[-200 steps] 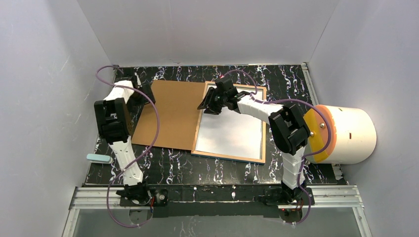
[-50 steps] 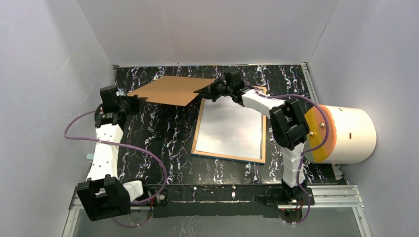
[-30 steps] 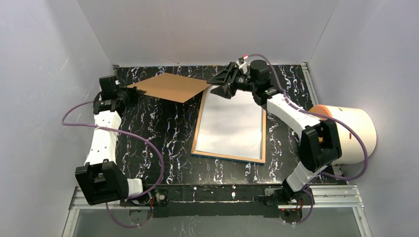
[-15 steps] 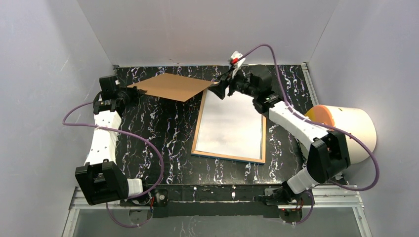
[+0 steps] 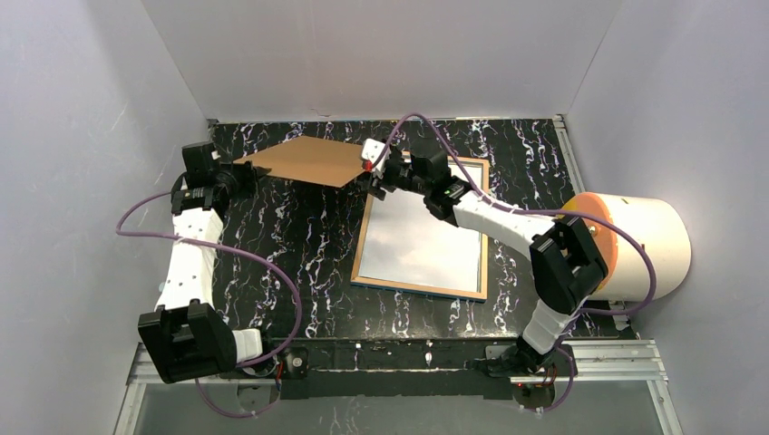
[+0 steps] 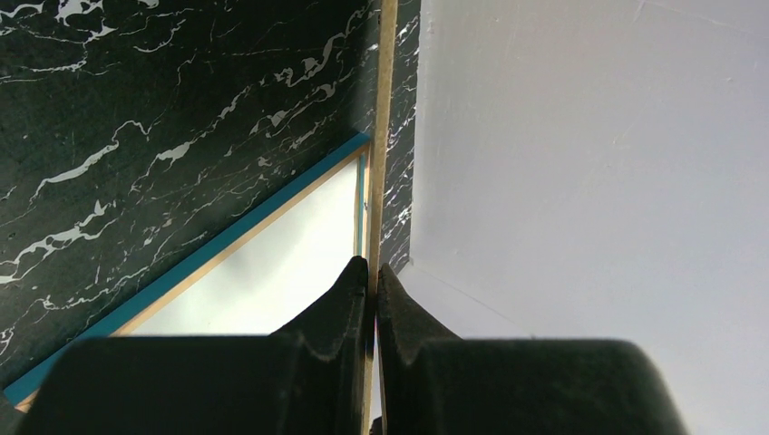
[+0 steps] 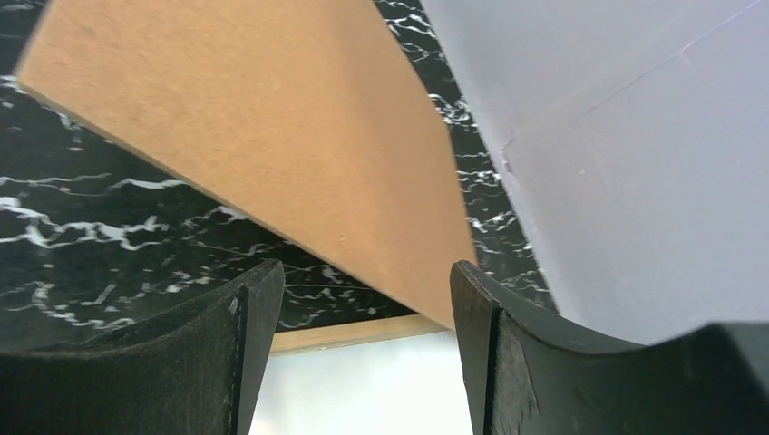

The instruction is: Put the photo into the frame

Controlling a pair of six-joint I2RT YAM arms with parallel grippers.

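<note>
The frame (image 5: 364,234) lies flat on the black marbled table, wood-coloured rim up, with a pale shiny surface inside. Its blue rim (image 6: 186,268) shows in the left wrist view. The photo's print is out of view. My left gripper (image 5: 234,180) is shut on the left corner of the brown backing board (image 5: 311,161), which is held lifted and tilted. Edge-on, the board (image 6: 380,127) runs out from between the left gripper's (image 6: 373,268) pinched fingers. My right gripper (image 5: 373,178) is open at the board's right corner. The right gripper (image 7: 363,283) has the board (image 7: 263,127) just ahead, untouched.
A large white cylinder (image 5: 646,246) with an orange face lies on its side at the right edge. Grey walls enclose the table on three sides. Purple cables (image 5: 272,281) loop off both arms.
The right arm has risen, bringing its open gripper to the board's right corner. The left gripper has closed and now holds the lifted board.
</note>
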